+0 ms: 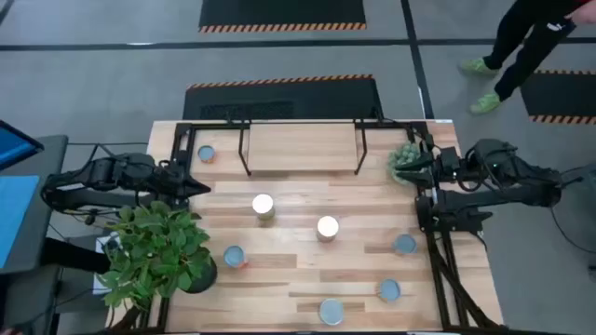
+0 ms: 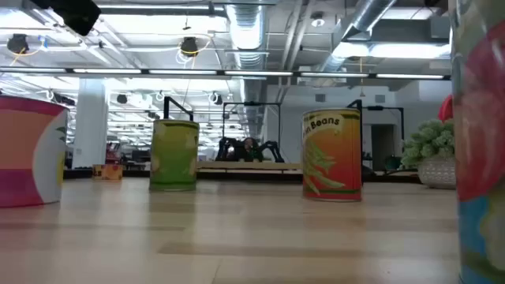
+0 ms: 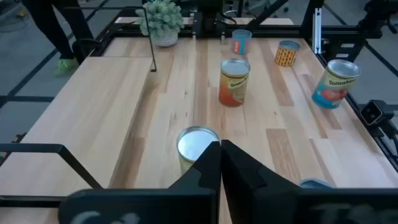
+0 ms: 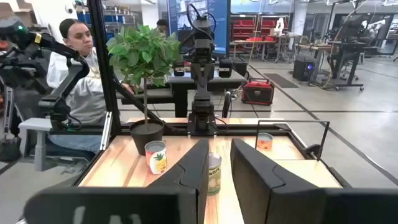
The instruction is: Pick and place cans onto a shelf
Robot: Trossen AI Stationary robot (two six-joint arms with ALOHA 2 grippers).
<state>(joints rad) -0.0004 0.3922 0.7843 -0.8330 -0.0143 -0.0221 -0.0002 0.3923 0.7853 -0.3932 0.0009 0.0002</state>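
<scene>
Seven cans stand upright on the plank table, untouched. One can [image 1: 206, 154] is by the shelf's left legs. Two white-topped cans [image 1: 264, 205] [image 1: 327, 227] stand mid-table. Several blue-topped cans [image 1: 235, 257] [image 1: 404, 245] [image 1: 389, 290] [image 1: 331, 312] stand nearer the front. The light-wood shelf [image 1: 303, 147] stands on black legs at the far edge, with nothing on it. My left gripper [image 1: 205, 187] hovers at the table's left edge, shut and empty; a white-topped can [image 3: 198, 144] stands just beyond it [image 3: 220, 149]. My right gripper [image 1: 426, 170] hovers at the right edge, slightly open and empty [image 4: 220, 146].
A large potted plant [image 1: 154, 251] stands at the near left corner. A small succulent in a pot [image 1: 407, 160] stands at the far right, beside my right gripper. A black frame rings the table. A person sits beyond the left side [image 4: 78, 68]; another stands at the far right [image 1: 521, 46].
</scene>
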